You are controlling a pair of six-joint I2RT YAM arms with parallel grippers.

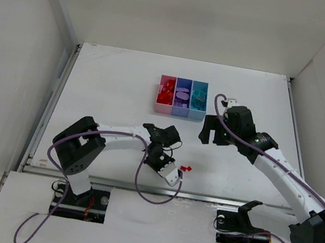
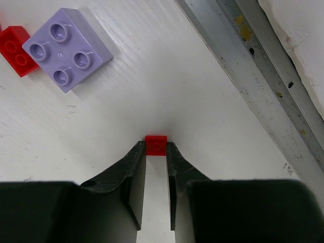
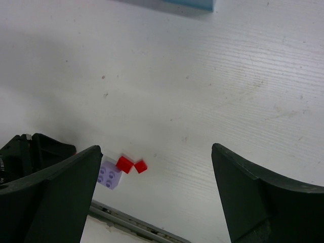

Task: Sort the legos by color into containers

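My left gripper [image 2: 156, 152] is shut on a tiny red brick [image 2: 156, 145], pinched between the fingertips low over the white table. Beside it lie a lilac four-stud brick [image 2: 67, 49] and another red brick [image 2: 17, 50]. In the top view the left gripper [image 1: 161, 166] is near the front edge, with the lilac brick [image 1: 171, 176] and red pieces [image 1: 187, 169] just to its right. The containers stand at the back: pink [image 1: 165, 95], purple-blue [image 1: 182, 98] and light blue [image 1: 198, 99], each holding pieces. My right gripper [image 1: 210, 133] hangs open and empty, above the table and right of centre.
A metal rail [image 2: 253, 86] runs along the table's near edge, close to the left gripper. In the right wrist view, two loose red bricks [image 3: 124, 164] [image 3: 140, 166] and the lilac brick [image 3: 109, 175] lie just ahead of that rail [image 3: 131, 223]. White walls enclose the table.
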